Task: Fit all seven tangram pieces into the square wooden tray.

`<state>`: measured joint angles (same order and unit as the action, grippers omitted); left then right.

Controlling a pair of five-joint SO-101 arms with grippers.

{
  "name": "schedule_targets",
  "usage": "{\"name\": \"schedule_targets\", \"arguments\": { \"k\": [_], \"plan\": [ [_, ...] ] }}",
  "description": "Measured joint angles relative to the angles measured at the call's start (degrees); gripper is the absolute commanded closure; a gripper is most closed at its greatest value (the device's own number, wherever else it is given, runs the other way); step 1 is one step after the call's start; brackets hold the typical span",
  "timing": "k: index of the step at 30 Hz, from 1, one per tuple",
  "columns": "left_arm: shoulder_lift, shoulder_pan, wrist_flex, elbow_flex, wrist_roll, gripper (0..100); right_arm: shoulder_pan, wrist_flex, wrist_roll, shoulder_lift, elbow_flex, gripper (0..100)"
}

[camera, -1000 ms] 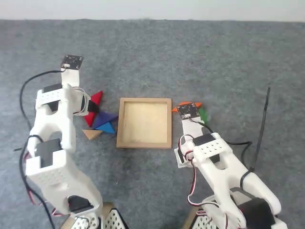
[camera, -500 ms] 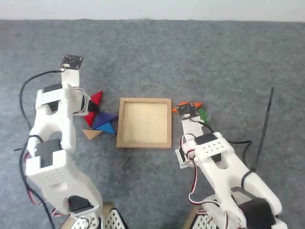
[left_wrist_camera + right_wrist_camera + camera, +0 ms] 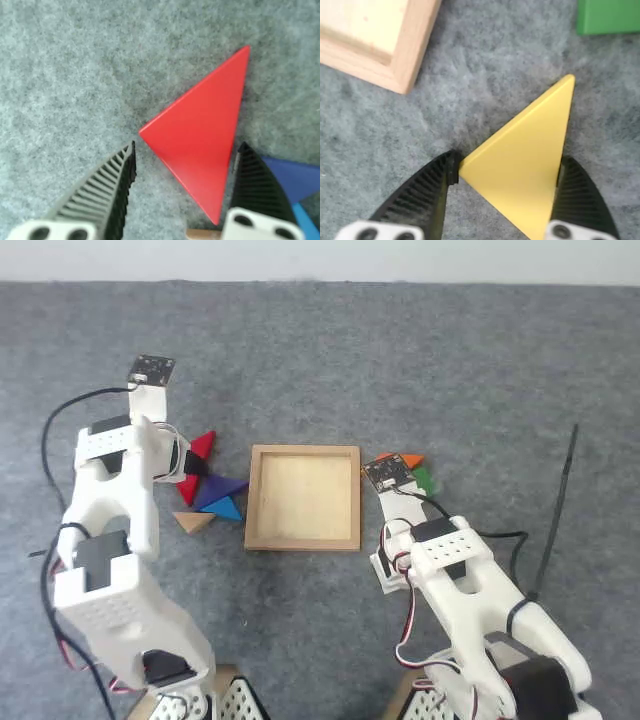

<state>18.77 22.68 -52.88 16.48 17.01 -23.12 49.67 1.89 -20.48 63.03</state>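
The square wooden tray (image 3: 303, 450) lies flat at the middle of the grey felt tabletop (image 3: 400, 360), its inner floor bare.

The left pincer (image 3: 187, 146) stands spread, low over the red triangular piece (image 3: 201, 134). One finger is just off the triangle's corner and the other is against its long edge. This piece lies left of the tray, beside a dark blue piece (image 3: 222, 489), a light blue triangle (image 3: 226, 508) and a tan wooden triangle (image 3: 193, 521).

The right pincer (image 3: 508, 160) sits just off the tray's right-hand corner. It appears to pinch the yellow triangular piece (image 3: 527, 150), with both fingers touching its edges. The piece lies flat on the felt, near the tray's outer wall but apart from it. A green piece (image 3: 607, 15) and an orange piece (image 3: 410, 459) lie close by.
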Motion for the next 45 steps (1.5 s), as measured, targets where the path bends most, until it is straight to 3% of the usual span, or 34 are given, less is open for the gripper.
{"name": "schedule_targets", "arguments": {
  "k": [5, 10, 18, 28, 38, 45],
  "plan": [
    [0.0, 0.0, 0.0, 0.0, 0.0, 70, 0.0, 0.0, 0.35, 0.0, 0.0, 83.1],
    [0.0, 0.0, 0.0, 0.0, 0.0, 70, 0.53, 0.35, 1.14, 0.0, -0.26, 83.4],
    [0.0, 0.0, 0.0, 0.0, 0.0, 70, 0.35, 13.19, 3.78, 1.14, -7.3, 83.3],
    [0.0, 0.0, 0.0, 0.0, 0.0, 70, 0.35, 27.43, 17.14, 1.14, -14.77, 83.3],
    [0.0, 0.0, 0.0, 0.0, 0.0, 70, 0.26, 39.47, 43.87, 0.97, -36.31, 83.5],
    [0.0, 0.0, 0.0, 0.0, 0.0, 70, -3.69, 36.04, 46.15, -1.32, -46.77, 83.7]
  ]
}}
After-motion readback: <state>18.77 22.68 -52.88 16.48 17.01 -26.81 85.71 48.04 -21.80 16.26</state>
